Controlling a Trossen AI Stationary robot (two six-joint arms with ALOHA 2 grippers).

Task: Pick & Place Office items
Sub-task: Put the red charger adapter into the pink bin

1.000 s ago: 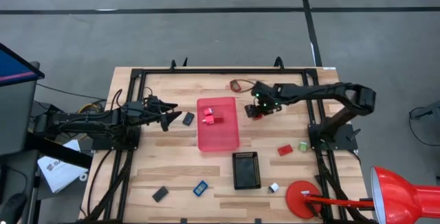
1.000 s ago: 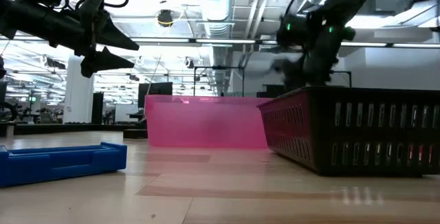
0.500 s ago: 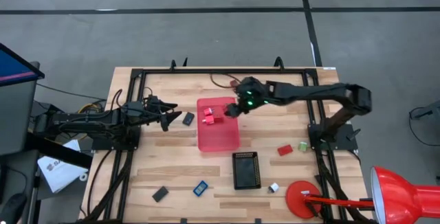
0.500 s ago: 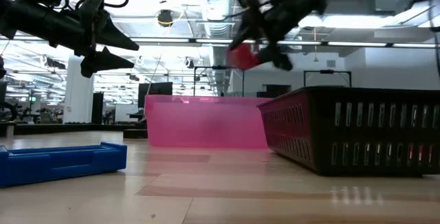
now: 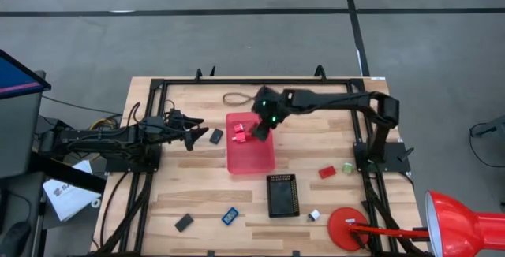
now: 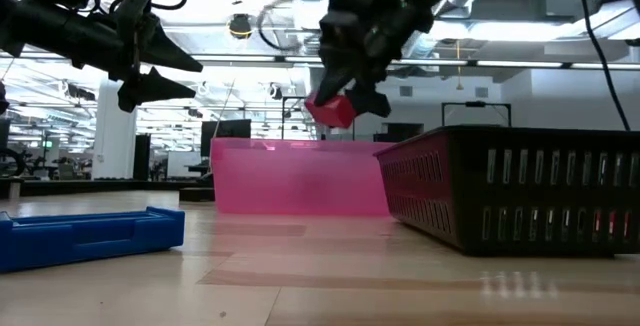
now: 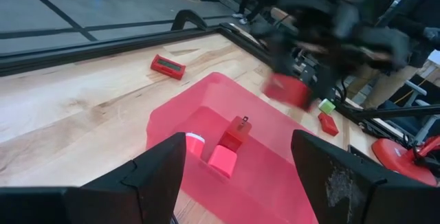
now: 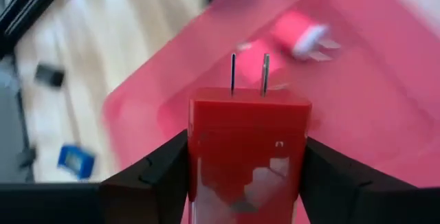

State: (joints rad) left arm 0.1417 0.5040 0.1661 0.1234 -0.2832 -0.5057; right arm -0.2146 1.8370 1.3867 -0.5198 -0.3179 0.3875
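While no brand or legible writing shows on any of the pieces, the small red blocky plug adapter with two metal prongs is plain to see in the right wrist view, clamped between the fingers of the right gripper. That gripper hangs above the far right part of the flat translucent pink-red rectangular tray, clear of its floor, as the low view shows. On the tray's floor lie three more red blocky pieces, close together near its far left corner.

Waiting to the left of the tray, the left gripper hovers above the wooden table with its fingers spread wide and nothing between them. Just beside its fingertips, a small black piece lies on the wood between gripper and tray.

Nearer the front stands the black grid-patterned square tray. To its right lie a red piece and a green piece, near each other, and a silvery-white piece sits near the tray's front right corner. A blue piece and a black piece lie at the front left. A brownish loop, a cable on the right arm's wrist, hangs near the table's far edge, and a red desk lamp stands at the front right corner.
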